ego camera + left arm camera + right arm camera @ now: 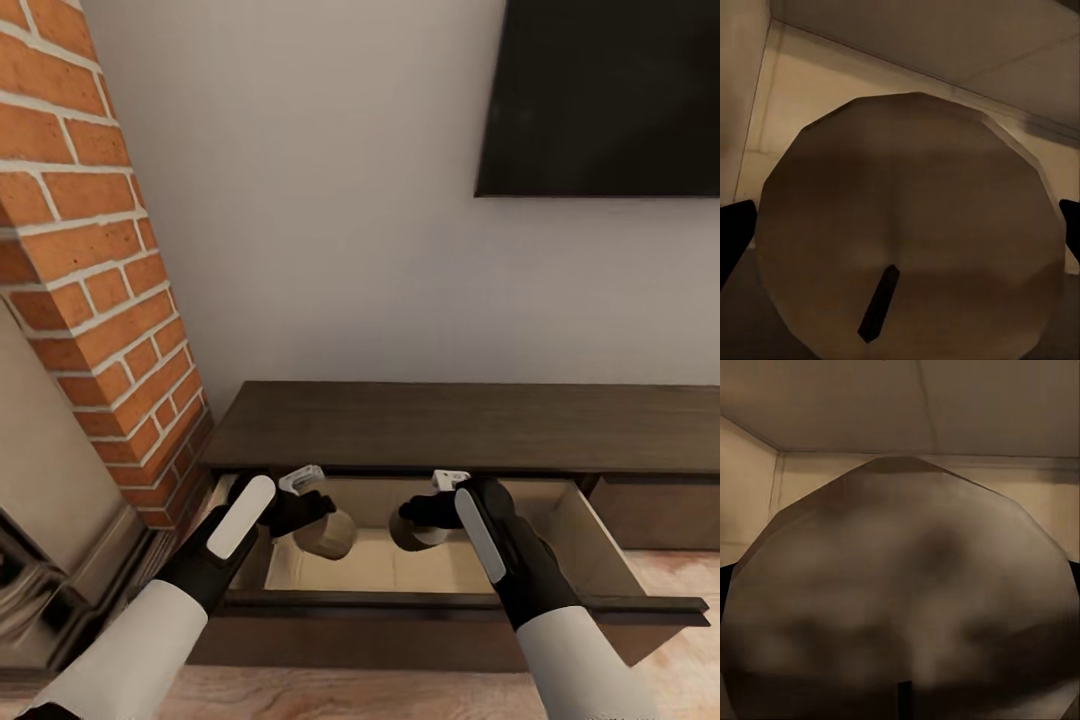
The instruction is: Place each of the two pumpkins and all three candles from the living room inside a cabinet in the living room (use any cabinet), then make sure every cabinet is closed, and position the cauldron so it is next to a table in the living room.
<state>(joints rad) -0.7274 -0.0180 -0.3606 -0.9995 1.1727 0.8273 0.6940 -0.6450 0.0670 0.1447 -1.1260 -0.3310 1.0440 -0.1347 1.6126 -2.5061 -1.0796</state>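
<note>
Candles sit in both of your grippers, held over the open drawer point(590, 540) of the cabinet point(450, 425). Your left gripper point(312, 512) clamps one candle point(325, 535) tilted on its side, its flat top and dark wick point(879, 304) facing the wrist camera, a black fingertip point(733, 232) at each edge. Your right gripper point(432, 515) grips the second candle point(412, 530) the same way, above the pale drawer floor. Brick fireplace point(90, 300) stands to your left.
</note>
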